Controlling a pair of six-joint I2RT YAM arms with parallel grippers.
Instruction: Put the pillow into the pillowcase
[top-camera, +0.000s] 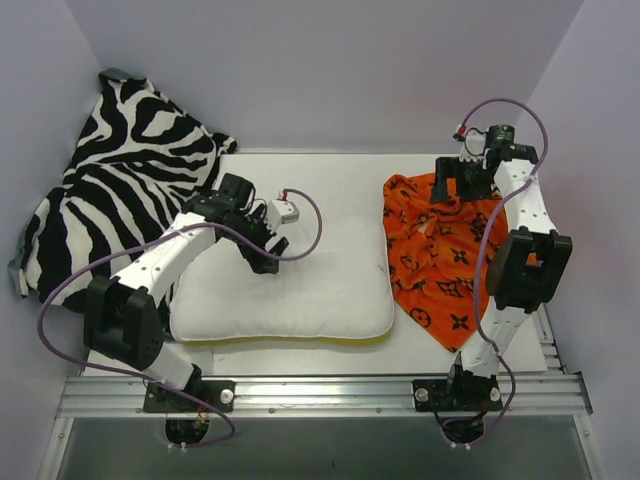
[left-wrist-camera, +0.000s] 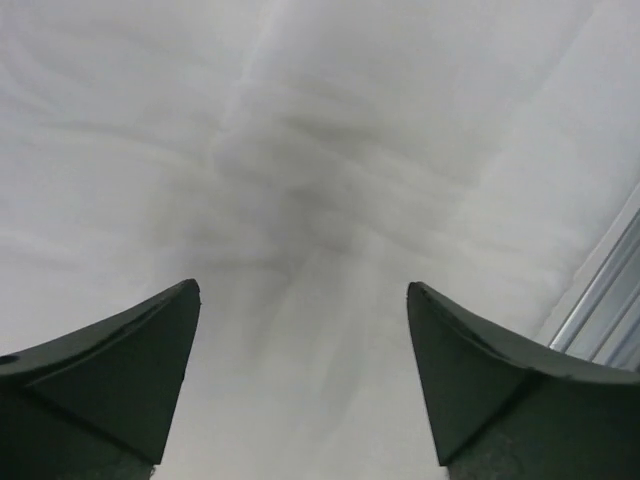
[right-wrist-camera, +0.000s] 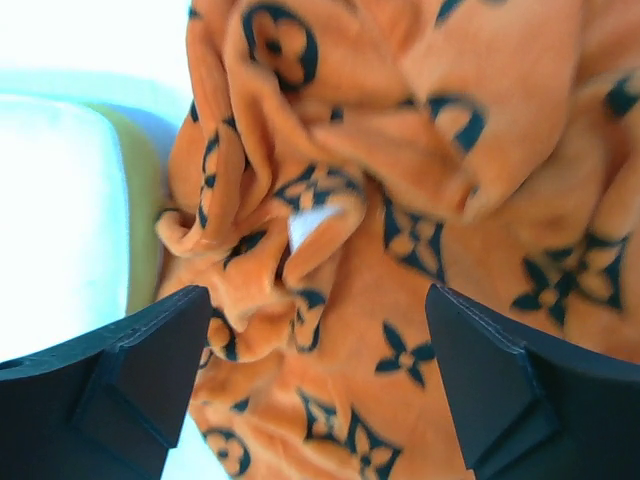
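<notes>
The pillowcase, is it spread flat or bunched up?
Bunched up. The pillowcase lies in folds beside the pillow; the right wrist view shows crumpled ridges.

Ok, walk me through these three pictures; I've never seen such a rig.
These are two robot arms, left arm and right arm, bolted to a table. One picture looks down from above; the other two come from a camera on each wrist. On the table lie a white pillow, an orange pillowcase beside it, and a zebra-striped cloth at the far left. The left gripper is open above the pillow, the right gripper open above the pillowcase; neither holds anything.
</notes>
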